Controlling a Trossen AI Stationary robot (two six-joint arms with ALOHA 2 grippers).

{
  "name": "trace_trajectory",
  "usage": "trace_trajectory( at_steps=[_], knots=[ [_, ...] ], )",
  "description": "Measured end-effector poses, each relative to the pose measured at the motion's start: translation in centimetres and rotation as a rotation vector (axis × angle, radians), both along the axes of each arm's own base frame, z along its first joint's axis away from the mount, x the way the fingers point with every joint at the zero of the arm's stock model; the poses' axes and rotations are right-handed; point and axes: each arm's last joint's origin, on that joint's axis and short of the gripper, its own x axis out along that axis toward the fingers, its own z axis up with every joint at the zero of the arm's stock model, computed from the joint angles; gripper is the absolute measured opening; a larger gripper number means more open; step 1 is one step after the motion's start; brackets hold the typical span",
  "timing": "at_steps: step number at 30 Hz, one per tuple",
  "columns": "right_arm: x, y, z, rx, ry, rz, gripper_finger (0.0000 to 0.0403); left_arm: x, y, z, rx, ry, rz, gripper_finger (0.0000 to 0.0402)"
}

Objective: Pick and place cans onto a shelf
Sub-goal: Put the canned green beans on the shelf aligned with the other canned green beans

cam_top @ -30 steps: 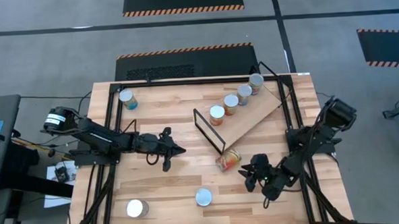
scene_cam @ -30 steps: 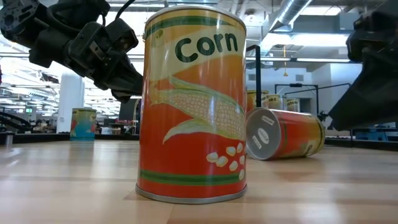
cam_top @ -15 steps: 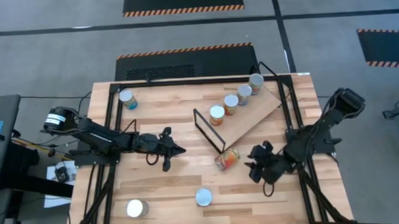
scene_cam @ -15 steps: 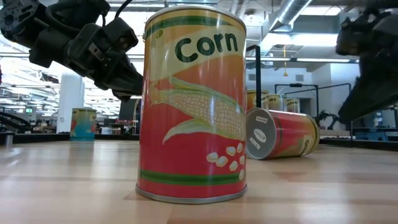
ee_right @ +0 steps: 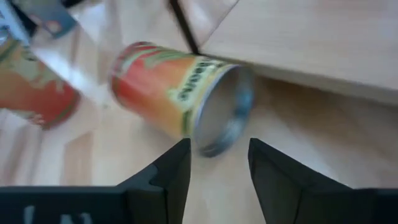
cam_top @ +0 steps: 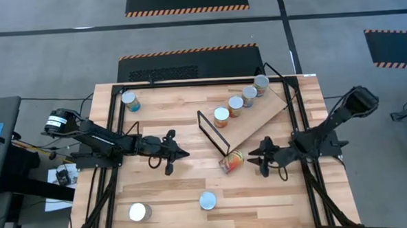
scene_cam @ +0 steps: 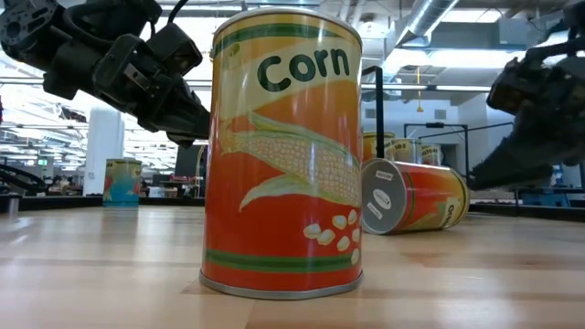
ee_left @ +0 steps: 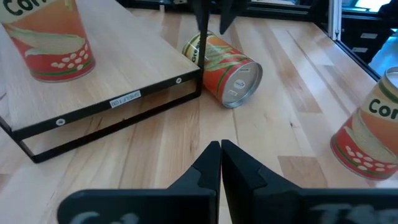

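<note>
Right tool [cam_top: 260, 159] open over slatted wooden table [cam_top: 166, 198]

left gripper [cam_top: 180, 154]: jaws closed | right gripper [cam_top: 255, 158]: jaws partly open

Grey floor [cam_top: 337, 12], hazard-striped black mats [cam_top: 187, 0]

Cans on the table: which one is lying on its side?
The orange can by the shelf's wire-frame end, just ahead of the open right gripper. All others stand upright.
</note>
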Motion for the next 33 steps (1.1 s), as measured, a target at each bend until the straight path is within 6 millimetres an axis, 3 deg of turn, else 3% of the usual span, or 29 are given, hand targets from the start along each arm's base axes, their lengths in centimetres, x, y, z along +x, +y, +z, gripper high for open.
trace_trajectory(
  at_steps=[7,20,26,33],
  knots=[
    [0.9,-1.2,0.4,-0.034,-0.026,0.037,0.0198,0.0,0.0,0.0,0.0,-0.002,0.0,0.0],
    [1.9,-2.9,0.8,0.093,-0.038,0.12,0.0164,0.3,-0.2,0.5,-0.025,-0.031,-0.048,0.0],
    [2.1,-3.0,1.1,0.159,-0.072,0.129,0.0145,2.2,-0.7,0.0,-0.026,-0.034,-0.116,0.0],
    [2.1,-2.8,1.0,0.196,-0.063,0.121,0.0128,6.3,-1.5,-2.3,0.018,-0.032,-0.182,0.0]
  ],
)
